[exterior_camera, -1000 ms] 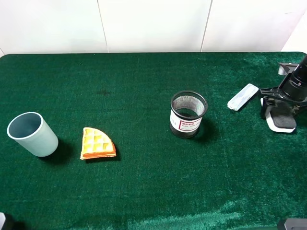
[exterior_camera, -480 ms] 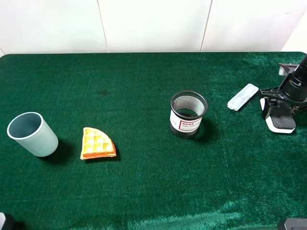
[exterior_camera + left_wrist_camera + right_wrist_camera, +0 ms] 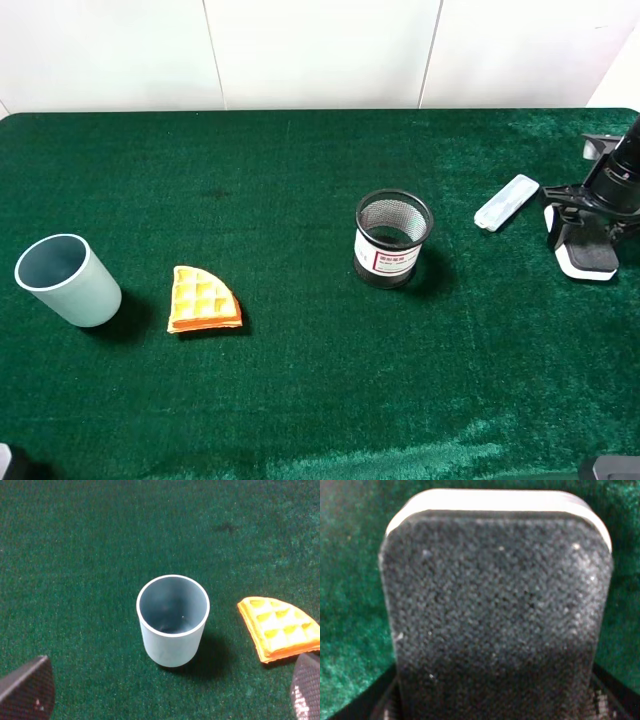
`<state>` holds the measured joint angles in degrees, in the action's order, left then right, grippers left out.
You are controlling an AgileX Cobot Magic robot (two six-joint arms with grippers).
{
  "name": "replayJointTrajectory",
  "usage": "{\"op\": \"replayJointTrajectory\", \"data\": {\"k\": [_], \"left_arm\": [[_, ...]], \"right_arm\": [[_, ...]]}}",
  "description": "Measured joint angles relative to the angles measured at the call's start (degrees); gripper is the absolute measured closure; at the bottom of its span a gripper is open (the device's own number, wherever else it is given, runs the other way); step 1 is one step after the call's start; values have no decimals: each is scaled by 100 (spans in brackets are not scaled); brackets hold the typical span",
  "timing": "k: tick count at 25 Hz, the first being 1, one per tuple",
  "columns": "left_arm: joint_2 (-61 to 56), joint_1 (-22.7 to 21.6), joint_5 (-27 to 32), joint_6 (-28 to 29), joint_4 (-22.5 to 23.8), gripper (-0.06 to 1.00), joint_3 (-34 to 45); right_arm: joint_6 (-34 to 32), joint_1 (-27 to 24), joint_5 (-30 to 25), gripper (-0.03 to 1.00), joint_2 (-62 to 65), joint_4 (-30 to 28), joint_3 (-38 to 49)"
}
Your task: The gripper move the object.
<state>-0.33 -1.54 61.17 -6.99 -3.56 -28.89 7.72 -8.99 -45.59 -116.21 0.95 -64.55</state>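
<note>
The tabletop [image 3: 300, 400] is dark green, the plain cup [image 3: 70, 285] pale blue, the waffle [image 3: 203, 299] gridded orange-yellow, the mesh cup [image 3: 392, 240] black, the eraser [image 3: 495, 605] black over white.

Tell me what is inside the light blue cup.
Nothing: in the left wrist view the cup has a bare bottom. Its rim hides the near inner wall.

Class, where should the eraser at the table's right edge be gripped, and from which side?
Across its long sides near mid-length, from above: the eraser lies flat, felt side up, and is oblong, so its narrow width suits a two-finger pinch.
</note>
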Motion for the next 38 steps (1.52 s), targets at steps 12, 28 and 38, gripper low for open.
{"op": "replayJointTrajectory", "data": {"k": [12, 28, 38], "left_arm": [[0, 0, 0, 0, 0, -1, 0], [0, 0, 0, 0, 0, -1, 0], [0, 0, 0, 0, 16, -1, 0]], "right_arm": [[-114, 0, -665, 50, 954, 157, 0], [-164, 53, -1828, 50, 2396, 946, 0], [-664, 921, -2119, 50, 2962, 902, 0]]}}
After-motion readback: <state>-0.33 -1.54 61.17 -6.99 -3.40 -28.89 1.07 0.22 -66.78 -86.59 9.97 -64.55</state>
